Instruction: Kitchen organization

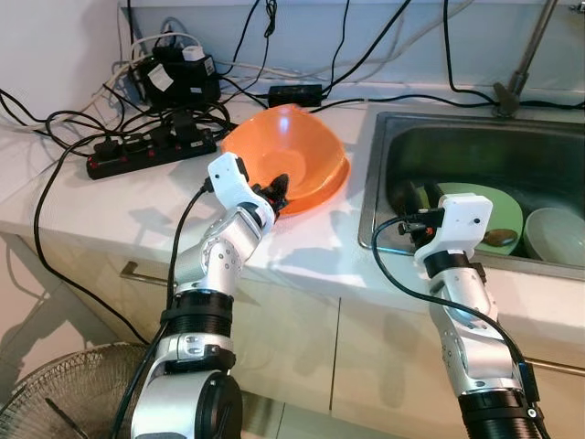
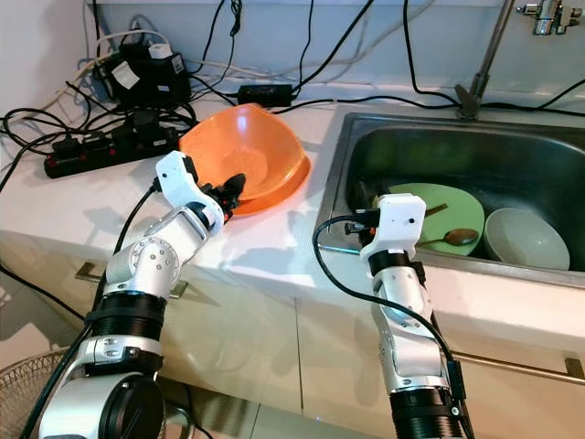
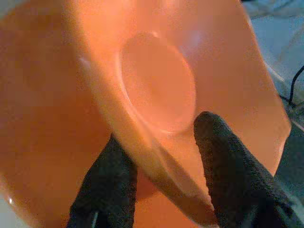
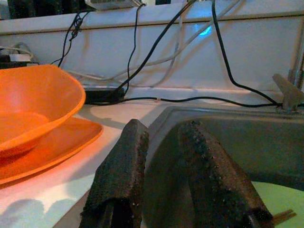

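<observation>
Now the left gripper point(image 3: 159, 164) pinches the rim of the orange bowl point(image 1: 292, 151), one finger inside and one outside the wall.
Its fingers point(image 3: 108, 183) close on the near edge of the tilted bowl, which sits on an orange plate point(image 2: 288, 183) on the counter point(image 1: 82, 206), left of the sink point(image 1: 475, 137). The bowl looks like thin, light, stiff plastic, smooth enough to slip, so a deep bite on the rim seems wisest. The right gripper point(image 4: 164, 171) hovers at the near left edge of the sink, fingers slightly apart and holding nothing. In the sink lie a green plate point(image 2: 452, 206), a spoon point(image 2: 457, 237) and a pale bowl point(image 2: 526, 238). The sink's right part is cut off, and the left fingertips blur against the orange.
</observation>
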### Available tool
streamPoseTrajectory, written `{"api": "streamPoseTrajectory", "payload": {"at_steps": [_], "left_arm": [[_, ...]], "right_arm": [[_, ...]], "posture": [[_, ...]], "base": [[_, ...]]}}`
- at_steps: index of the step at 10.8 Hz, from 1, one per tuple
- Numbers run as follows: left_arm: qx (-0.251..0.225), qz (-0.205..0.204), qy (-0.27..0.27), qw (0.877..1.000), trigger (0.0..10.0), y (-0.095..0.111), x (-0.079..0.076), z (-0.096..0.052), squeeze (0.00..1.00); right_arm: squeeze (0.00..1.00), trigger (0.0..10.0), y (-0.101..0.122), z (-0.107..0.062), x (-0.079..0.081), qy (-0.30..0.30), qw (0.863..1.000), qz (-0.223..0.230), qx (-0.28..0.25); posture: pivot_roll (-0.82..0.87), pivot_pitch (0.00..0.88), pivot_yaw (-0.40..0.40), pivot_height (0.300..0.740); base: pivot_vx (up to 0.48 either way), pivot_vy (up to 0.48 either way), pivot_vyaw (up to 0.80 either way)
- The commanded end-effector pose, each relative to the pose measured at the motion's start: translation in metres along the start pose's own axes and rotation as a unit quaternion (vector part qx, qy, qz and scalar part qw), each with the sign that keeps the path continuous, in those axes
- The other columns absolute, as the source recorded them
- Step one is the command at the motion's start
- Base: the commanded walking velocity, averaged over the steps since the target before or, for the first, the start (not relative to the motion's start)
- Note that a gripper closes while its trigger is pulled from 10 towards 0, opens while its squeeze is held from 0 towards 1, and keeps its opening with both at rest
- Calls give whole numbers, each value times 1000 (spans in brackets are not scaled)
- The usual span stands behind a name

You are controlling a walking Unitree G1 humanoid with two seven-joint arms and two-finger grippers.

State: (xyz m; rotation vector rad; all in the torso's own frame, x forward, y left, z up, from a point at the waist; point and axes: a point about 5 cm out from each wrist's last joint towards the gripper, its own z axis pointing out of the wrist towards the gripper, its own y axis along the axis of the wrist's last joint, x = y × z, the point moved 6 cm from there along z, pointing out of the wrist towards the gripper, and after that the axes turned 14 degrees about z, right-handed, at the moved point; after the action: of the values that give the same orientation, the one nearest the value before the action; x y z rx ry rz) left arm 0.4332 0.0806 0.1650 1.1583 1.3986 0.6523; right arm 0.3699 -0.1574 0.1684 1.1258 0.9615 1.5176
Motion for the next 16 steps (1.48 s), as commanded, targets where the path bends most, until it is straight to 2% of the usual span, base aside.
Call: {"api": "streamPoseTrajectory", "payload": {"at_steps": [1,7,9,10,13,14,15,16], "left_arm": [[-12,-5,2,1000,0,8,-1,1,0],[-23,-18,6,1000,0,11,1,4,0],[-49,-37,0,998,0,20,-1,3,0],[-91,-55,-22,994,0,38,-9,1,0],[-116,-77,-32,990,0,45,-10,-1,0],[-119,-74,-55,989,3529,46,-18,-1,0],[-119,-65,-69,988,10000,44,-25,-1,0],[-125,-56,-80,987,10000,44,-30,-2,0]], "right_arm": [[0,10000,0,3,2,0,1000,2,0],[0,10000,-1,5,4,1,1000,1,0],[0,10000,1,7,6,3,1000,2,-2],[0,10000,2,8,7,5,1000,3,-4],[0,10000,5,9,5,-2,1000,22,-9],[0,10000,5,11,7,2,1000,24,-8],[0,10000,7,13,11,9,1000,28,-11],[910,10000,13,16,15,18,999,31,-19]], "posture": [[20,0,133,740],[11,0,141,740],[5,0,140,740],[6,0,137,740],[6,0,135,740],[8,0,133,740],[10,0,132,740],[12,0,133,740]], "base": [[0,0,0],[0,0,0],[0,0,0],[0,0,0],[0,0,0],[0,0,0],[0,0,0],[0,0,0]]}}
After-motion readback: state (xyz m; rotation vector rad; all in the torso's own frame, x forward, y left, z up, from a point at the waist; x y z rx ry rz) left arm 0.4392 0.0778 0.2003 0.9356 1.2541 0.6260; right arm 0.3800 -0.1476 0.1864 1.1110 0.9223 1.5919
